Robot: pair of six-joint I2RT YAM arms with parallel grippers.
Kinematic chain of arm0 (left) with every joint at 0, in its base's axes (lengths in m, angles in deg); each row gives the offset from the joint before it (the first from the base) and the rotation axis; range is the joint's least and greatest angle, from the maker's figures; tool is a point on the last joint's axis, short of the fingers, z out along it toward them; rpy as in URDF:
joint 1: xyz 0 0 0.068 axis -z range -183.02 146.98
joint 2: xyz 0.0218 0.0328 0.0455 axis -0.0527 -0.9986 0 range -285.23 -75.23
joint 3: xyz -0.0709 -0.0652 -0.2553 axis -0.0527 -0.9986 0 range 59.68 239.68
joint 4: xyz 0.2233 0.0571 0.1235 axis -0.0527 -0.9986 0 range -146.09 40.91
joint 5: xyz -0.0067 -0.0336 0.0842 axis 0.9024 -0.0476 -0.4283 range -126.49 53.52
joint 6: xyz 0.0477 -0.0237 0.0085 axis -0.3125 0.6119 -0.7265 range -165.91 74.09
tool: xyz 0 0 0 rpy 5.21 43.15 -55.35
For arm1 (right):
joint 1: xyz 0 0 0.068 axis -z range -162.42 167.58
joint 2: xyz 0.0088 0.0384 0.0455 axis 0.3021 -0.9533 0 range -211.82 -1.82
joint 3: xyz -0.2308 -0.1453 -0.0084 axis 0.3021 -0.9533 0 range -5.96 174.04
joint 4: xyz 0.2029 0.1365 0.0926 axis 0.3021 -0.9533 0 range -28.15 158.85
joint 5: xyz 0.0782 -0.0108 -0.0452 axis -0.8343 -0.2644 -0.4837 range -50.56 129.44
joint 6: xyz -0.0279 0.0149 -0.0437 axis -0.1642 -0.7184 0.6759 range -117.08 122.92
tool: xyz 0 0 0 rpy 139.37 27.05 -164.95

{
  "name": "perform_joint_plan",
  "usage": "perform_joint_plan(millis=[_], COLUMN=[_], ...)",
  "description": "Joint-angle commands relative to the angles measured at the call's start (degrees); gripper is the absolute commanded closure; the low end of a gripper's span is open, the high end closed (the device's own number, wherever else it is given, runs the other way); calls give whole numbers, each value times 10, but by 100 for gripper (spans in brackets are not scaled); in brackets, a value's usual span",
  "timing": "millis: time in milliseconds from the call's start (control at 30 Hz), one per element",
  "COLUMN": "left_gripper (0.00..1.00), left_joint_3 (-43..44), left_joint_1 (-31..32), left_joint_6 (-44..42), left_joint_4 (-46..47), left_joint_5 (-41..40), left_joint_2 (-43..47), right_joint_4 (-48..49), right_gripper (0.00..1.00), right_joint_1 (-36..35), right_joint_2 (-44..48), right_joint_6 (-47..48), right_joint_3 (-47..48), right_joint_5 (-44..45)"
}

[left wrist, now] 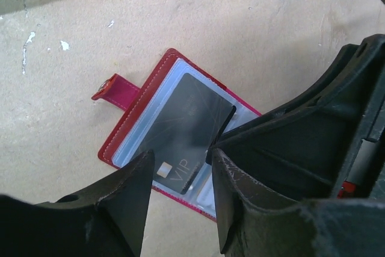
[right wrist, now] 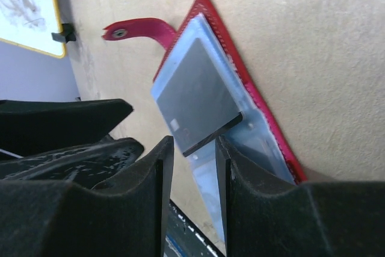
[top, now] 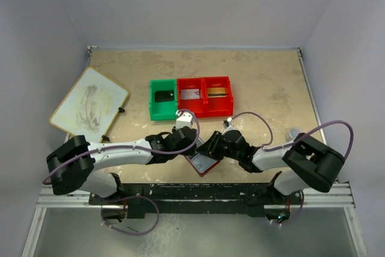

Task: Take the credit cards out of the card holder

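We are looking at the holder [top: 203, 164] lying open and flat on the table [top: 264, 82], at the near edge, midway between the two arm bases. Its tab [left wrist: 117, 90] is sticking out to one side, resting on the table. A dark card [left wrist: 186, 118] is sitting in the sleeves [right wrist: 206, 176], partly out of its pocket.

The left claw [left wrist: 180, 161] is hovering over the holder with its fingers parted, one on each side of the card's near end. We are not seeing it clamp anything.

The right claw [right wrist: 195, 145] is reaching in from the right, just beside the left one. Its fingers are standing a little apart with a corner of the card between them. They are not pinching it.

Farther back, the tray [top: 204, 111] is holding three more cards. The black card [top: 163, 95] is in the green left compartment, the silver card [top: 189, 94] in the middle red one, and the gold card [top: 218, 92] in the right red one. A board [top: 90, 102] is lying at the far left, well apart from the holder.
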Motion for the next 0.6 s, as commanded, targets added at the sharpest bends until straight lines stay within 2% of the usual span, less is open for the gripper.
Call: perform_joint_plan(millis=[0, 133, 300, 567], left_gripper=[60, 60, 62, 74], left_joint_3=[24, 30, 38, 32], left_joint_1=[-14, -28, -35, -35], left_joint_6=[-19, -32, -48, -55], left_joint_4=[-5, -3, 1, -30], left_joint_5=[-8, 8, 32, 31], left_joint_2=[-9, -22, -44, -90], right_joint_4=[72, 110, 111, 82], right_gripper=[63, 64, 64, 64], right_joint_1=[-4, -5, -6, -6], right_joint_2=[-47, -77, -77, -59], right_joint_6=[-33, -47, -59, -51], right_joint_3=[-10, -24, -35, -33], right_joint_5=[3, -4, 4, 12])
